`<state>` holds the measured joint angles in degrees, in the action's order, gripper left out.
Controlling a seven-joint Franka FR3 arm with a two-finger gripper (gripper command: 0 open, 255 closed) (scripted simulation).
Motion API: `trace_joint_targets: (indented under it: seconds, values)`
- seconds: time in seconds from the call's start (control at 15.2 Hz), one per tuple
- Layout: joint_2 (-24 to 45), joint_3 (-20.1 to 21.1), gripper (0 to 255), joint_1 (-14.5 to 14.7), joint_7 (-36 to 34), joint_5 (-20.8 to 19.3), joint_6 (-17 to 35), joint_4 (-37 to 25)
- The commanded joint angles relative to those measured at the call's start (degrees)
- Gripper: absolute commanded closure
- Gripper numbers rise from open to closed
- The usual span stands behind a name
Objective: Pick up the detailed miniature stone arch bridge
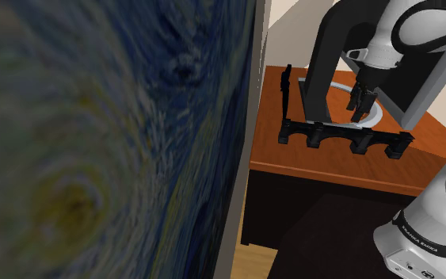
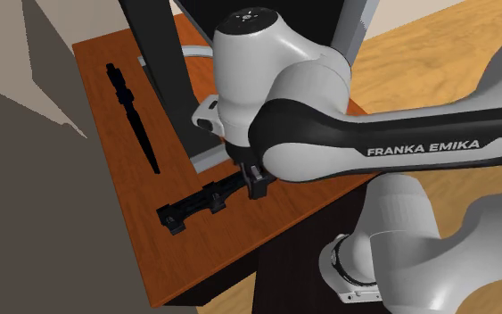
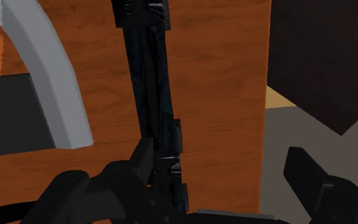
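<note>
- A big painting (image 1: 94, 135) of swirling blue and yellow is filling the shoulder view's left half.
- A reddish-brown wooden table (image 1: 332, 170) is standing beyond it, with light wooden floor (image 2: 436, 53) showing past its edge in the second exterior view.
- The white arm (image 2: 329, 116) is reaching over the table, its hand pointing down at the tabletop.
- A dark flat panel (image 1: 324, 71) is standing upright on the table, resting on a curved white base (image 1: 375, 117); in the wrist view that base (image 3: 50, 70) is sweeping past beside the gripper.
- The black arch bridge (image 1: 344, 139) is lying on the bare tabletop in front of the panel, near the table's front edge, its arches showing in the shoulder view.
- In the second exterior view the bridge (image 2: 195, 207) is running slantwise from the hand toward that view's lower left.
- A slim black rod-like object (image 2: 133, 111) is lying well apart from the bridge, on the panel's other side.
- The gripper (image 1: 362, 107) is hanging just over the middle part of the bridge.
- In the wrist view the gripper (image 3: 219, 156) is standing with its fingers wide apart, and the bridge (image 3: 149, 83) is stretching away from right beside one finger (image 3: 142, 156), the other finger (image 3: 308, 172) staying clear of it; nothing is being clasped.
</note>
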<state>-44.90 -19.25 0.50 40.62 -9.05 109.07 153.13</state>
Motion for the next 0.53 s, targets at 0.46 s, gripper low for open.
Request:
trace_joint_targets:
  seconds: [0.46]
  values:
    - [11.0,-9.3,0,1.1,12.9,-4.5,15.8,3.1]
